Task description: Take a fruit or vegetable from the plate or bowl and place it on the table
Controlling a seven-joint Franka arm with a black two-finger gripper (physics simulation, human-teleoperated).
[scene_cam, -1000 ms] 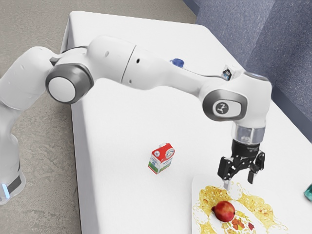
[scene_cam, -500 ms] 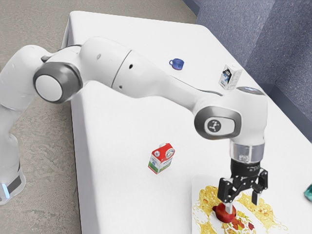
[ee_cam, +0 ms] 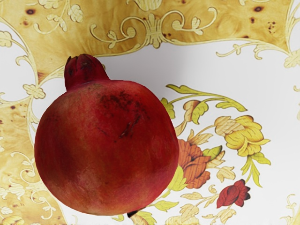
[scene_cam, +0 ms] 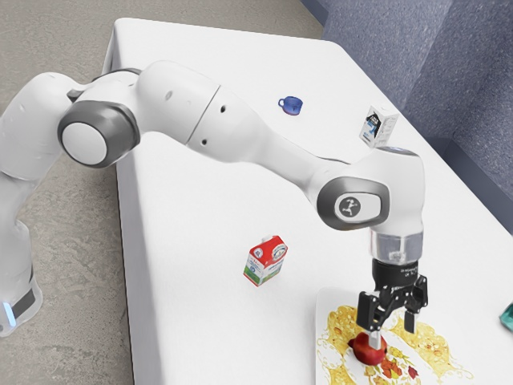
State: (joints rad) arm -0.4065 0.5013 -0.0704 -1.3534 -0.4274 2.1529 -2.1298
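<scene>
Open gripper point(scene_cam: 393, 338) over a pomegranate point(scene_cam: 366, 351) on its plate.
The pomegranate rests on the floral-patterned plate point(scene_cam: 323, 303), its crown showing in the wrist view; above, the jaws stand apart, one finger in front of the fruit's upper part in the exterior view, the other off toward that view's right. Beyond the plate, on the white-covered table point(scene_cam: 192, 216), stands a red-topped carton point(scene_cam: 265, 261); farther off are a white carton point(scene_cam: 378, 128) and, near it, a blue mug point(scene_cam: 292, 106).
</scene>
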